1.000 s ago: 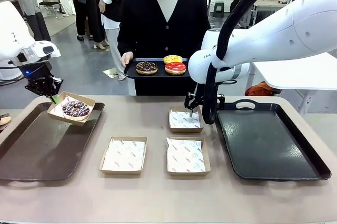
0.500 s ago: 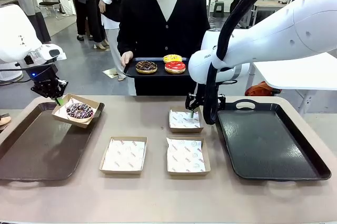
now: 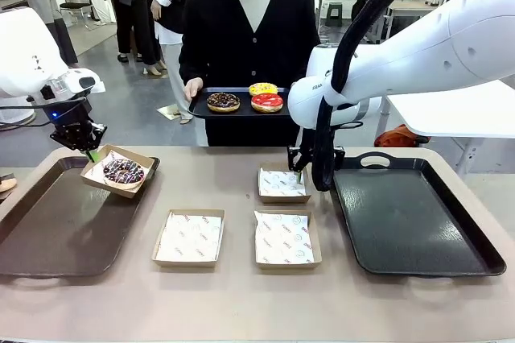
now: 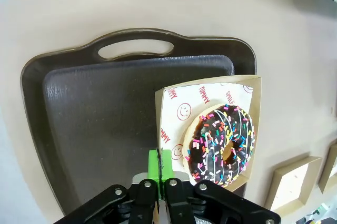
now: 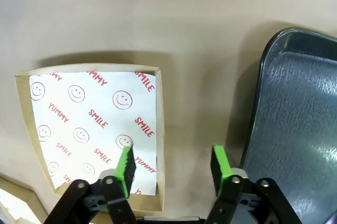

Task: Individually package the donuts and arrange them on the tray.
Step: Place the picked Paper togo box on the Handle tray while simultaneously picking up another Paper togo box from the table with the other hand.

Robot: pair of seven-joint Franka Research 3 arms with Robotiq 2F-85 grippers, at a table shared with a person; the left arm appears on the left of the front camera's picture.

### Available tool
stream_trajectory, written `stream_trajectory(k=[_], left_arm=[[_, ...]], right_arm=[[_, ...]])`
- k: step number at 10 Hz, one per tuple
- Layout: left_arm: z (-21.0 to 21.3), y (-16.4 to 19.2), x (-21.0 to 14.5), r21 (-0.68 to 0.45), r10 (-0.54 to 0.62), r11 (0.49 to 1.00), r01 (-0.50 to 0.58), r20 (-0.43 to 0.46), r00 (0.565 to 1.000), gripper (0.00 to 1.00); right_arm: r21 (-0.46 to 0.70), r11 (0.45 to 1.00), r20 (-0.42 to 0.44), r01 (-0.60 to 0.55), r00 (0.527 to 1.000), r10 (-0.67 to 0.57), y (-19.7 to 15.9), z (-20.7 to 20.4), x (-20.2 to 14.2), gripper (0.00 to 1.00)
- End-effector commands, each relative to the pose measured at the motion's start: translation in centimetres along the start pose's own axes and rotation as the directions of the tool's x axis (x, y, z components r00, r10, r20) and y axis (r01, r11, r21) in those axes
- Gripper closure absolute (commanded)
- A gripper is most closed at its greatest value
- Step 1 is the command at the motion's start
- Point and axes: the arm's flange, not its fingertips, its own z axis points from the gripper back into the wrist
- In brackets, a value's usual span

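The left gripper [image 4: 160, 167] was clamped shut on the wall of a cardboard box [image 4: 181, 103]. The sprinkled donut [image 4: 224, 145] lay in it just past the fingertips, off to one side. That box sat over a corner of the brown tray [image 4: 95, 113], partly past its rim, and the tray's floor beyond the fingers was bare up to the handle. The right gripper [image 5: 172, 163] stood open astride the side wall of a second box [image 5: 95, 113], which was empty. One pad [image 5: 125, 163] was over the printed liner and the other over bare table, with the black tray [image 5: 295, 119] rim just outside it. Whether either pad touched the wall could not be told. Well short of both grippers lay a third box [image 3: 189, 237] and a fourth box [image 3: 284, 238], side by side and empty: four boxes and two table trays. Far beyond the fingers, a person held a small tray [image 3: 199, 113] with three donuts: the dark chocolate donut [image 3: 224, 102], the red-glazed donut [image 3: 268, 102] and the yellow-iced donut [image 3: 264, 89], making four donuts.
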Motion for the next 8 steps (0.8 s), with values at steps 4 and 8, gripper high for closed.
stream_trajectory(k=[4,8], left_arm=[[-1.16,-0.89,1.00,0.060,0.020,0.998,-0.021,0.007,1.000,0.99],[-0.98,-0.82,1.00,0.059,0.017,0.998,-0.018,0.007,1.000,0.00]], right_arm=[[-0.026,1.000,-0.006,-0.014,1.000,0.014,0.25,0.33,0.09,0.95],[-0.029,0.999,-0.006,-0.014,1.000,0.014,0.26,0.31,0.03,1.00]])
